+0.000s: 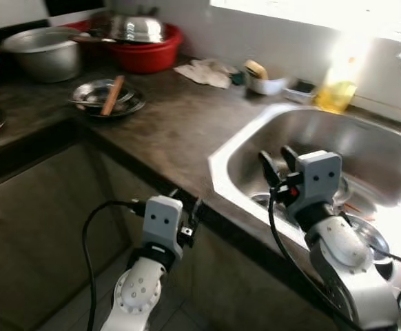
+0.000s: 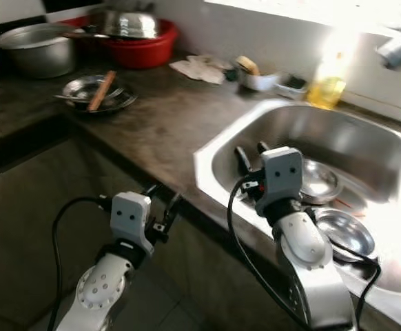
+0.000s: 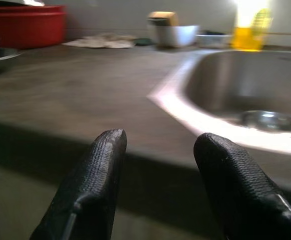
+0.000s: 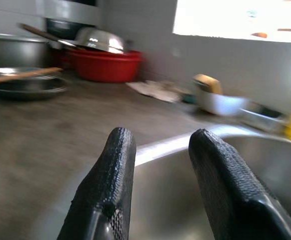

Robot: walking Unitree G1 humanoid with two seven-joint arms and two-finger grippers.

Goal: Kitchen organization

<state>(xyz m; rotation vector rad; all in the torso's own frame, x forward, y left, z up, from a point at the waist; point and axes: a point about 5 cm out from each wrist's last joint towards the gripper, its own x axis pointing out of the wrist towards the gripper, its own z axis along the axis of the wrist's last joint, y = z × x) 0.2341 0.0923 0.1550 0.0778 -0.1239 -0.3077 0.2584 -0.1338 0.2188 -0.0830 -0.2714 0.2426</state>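
The right gripper (image 1: 278, 160) hangs over the near left corner of the stainless steel sink (image 1: 255, 134), its two ribbed black rubber fingers (image 4: 107, 192) parted by a moderate gap with nothing between them. Below and just beyond it, on the sink floor, lie shallow round steel plates (image 2: 344, 233), shiny and slightly dished. Past its fingertips, across the sink's bright rounded rim, a small white ceramic bowl (image 4: 219, 102) with a yellow sponge in it stands on the dark, matt stone countertop (image 1: 166, 124); a crumpled white cloth (image 1: 203, 72) lies beside that, and a translucent yellow plastic bottle (image 1: 336, 93) stands behind the sink.

The left gripper (image 1: 187, 207) is lower, in front of the counter's dark front edge and about level with its top, fingers likewise apart and empty. Well ahead of it to the left, a round steel plate with a brown wooden stick across it (image 1: 107, 98) rests on the counter. Farther back are a wide red plastic basin (image 1: 147, 52) holding a domed shiny steel bowl (image 1: 136, 28), and a large dull grey metal pot (image 1: 43, 52).
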